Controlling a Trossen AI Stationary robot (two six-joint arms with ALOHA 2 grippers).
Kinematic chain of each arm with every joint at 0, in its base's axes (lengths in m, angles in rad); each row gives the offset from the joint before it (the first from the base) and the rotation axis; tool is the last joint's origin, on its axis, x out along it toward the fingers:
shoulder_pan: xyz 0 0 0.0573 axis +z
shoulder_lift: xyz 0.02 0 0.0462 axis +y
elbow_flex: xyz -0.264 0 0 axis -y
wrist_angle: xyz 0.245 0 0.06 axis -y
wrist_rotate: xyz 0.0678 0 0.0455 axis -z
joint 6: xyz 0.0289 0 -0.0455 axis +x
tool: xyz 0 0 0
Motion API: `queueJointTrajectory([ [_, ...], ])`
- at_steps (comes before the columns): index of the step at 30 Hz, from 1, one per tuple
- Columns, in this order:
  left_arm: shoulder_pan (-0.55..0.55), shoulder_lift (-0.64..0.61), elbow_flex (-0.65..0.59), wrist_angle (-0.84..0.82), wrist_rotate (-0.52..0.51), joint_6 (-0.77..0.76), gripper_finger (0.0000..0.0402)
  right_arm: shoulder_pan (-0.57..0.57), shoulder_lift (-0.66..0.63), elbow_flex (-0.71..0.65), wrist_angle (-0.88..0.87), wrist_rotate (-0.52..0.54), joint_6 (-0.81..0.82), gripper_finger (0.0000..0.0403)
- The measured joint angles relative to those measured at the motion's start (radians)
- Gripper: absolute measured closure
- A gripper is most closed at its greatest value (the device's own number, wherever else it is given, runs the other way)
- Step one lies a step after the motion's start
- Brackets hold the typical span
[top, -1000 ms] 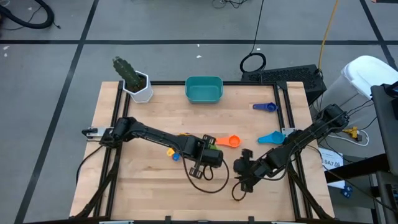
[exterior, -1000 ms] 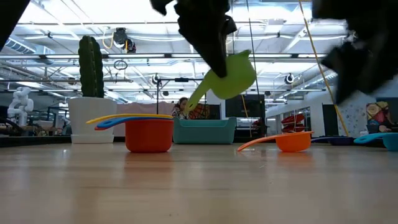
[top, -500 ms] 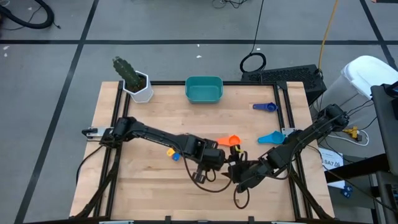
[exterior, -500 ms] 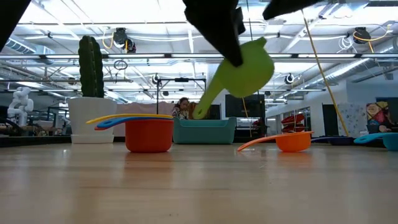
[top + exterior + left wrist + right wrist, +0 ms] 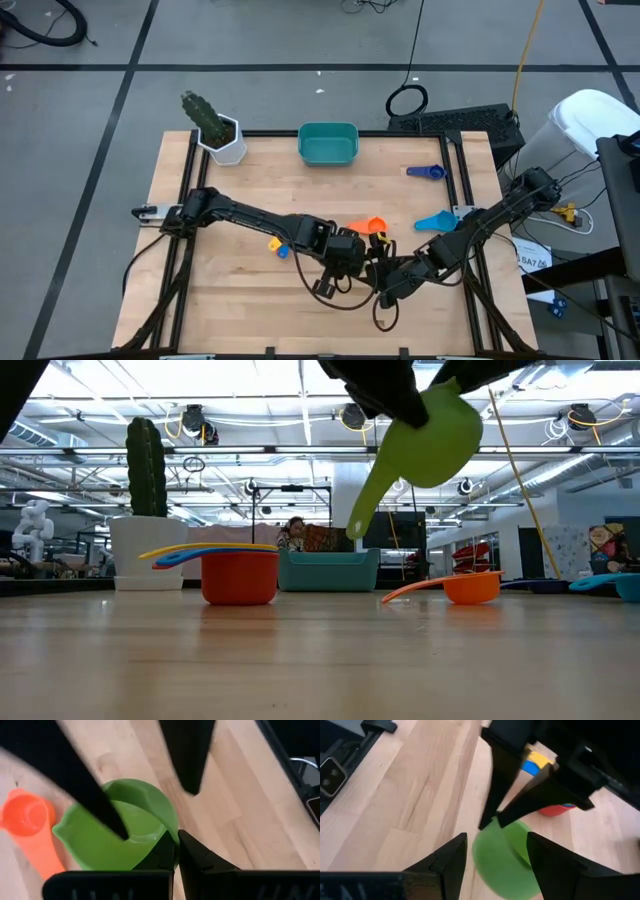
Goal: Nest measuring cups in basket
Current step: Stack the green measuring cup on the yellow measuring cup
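My left gripper [image 5: 176, 840] is shut on the green measuring cup [image 5: 120, 832], which hangs high over the table's near middle [image 5: 440, 435]. The cup is tilted, its handle [image 5: 365, 510] slanting down. My right gripper [image 5: 497, 851] is open. Its fingers stand on either side of the green cup [image 5: 505, 860]; I cannot tell whether they touch it. A red cup [image 5: 240, 578] with yellow and blue cups nested in it stands on the table. The orange cup [image 5: 372, 226], light blue cup [image 5: 435, 221] and dark blue cup [image 5: 428, 172] lie apart. The teal basket [image 5: 328, 143] stands at the far edge. My left gripper pinches the green cup's wall at the rim [image 5: 171, 834], one finger inside the bowl and one outside. The fingers slant down from above. The cup is lifted well clear of the table and tilted, with its handle pointing down.
A white pot with a cactus [image 5: 222, 140] stands at the far left corner. Black frame rails run along the table's edges [image 5: 470, 190]. Bare wood lies along the near edge and at the left [image 5: 220, 290]. The two arms meet closely over the near middle.
My left gripper has carried the green cup up and toward the table's right edge, tipping it further. My right gripper has risen and rolled, coming in on the cup, so that its fingers now flank it.
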Motion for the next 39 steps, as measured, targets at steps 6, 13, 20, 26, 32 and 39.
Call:
queueJointTrajectory([
  [6, -0.001, 0.001, 0.041, -0.015, 0.054, 0.003, 0.0394, 0.000, -0.004, -0.027, 0.010, 0.003, 0.035, 0.0207],
  [13, 0.000, 0.004, 0.053, -0.023, 0.072, 0.008, 0.0394, 0.000, -0.003, -0.033, 0.005, 0.002, 0.043, 0.0250],
  [20, 0.000, 0.004, 0.054, -0.023, 0.070, 0.010, 0.0394, 0.001, -0.001, -0.034, 0.001, -0.009, 0.028, 0.0365],
  [26, 0.001, 0.004, 0.054, -0.021, 0.070, 0.007, 0.0394, 0.002, 0.000, -0.035, -0.002, 0.017, 0.024, 0.0391],
  [32, 0.004, 0.003, 0.055, -0.021, 0.064, 0.007, 0.0382, 0.002, 0.000, -0.036, -0.003, 0.031, 0.034, 0.0396],
  [39, 0.012, -0.010, 0.062, -0.002, 0.086, 0.018, 0.0363, -0.001, 0.004, -0.044, -0.116, 0.035, 0.134, 0.0399],
])
